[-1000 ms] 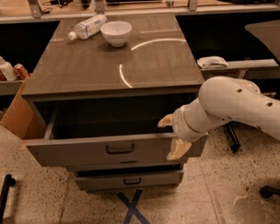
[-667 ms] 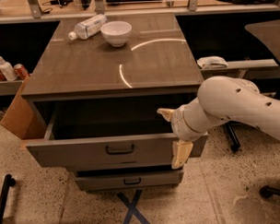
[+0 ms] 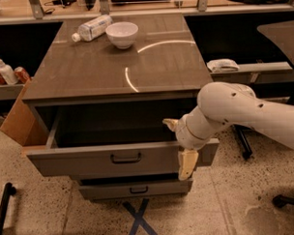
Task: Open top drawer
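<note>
- The gripper (image 3: 179, 143) is at the right end of the top drawer (image 3: 90, 161), with its jaws spread wide and released, holding nothing.
- One of its fingers (image 3: 188, 164) hangs in front of the drawer's front panel. The other reaches over the panel's top edge towards the inside, so the panel lies between them.
- I cannot tell whether either finger touches the panel.
- The top drawer stands pulled well out from under the worktop (image 3: 87, 73), and its black handle (image 3: 126, 159) is free, well left of the gripper.
- The drawer's inside is too dark to make out.
- The panel's right end shows to the right of the gripper, and the white arm is cut off at the right edge.
- The lower drawer (image 3: 135, 189) shows only as a strip under the top one.
- A white bowl (image 3: 122, 34) and a bottle (image 3: 91, 28) lying on its side sit at the worktop's far edge.
</note>
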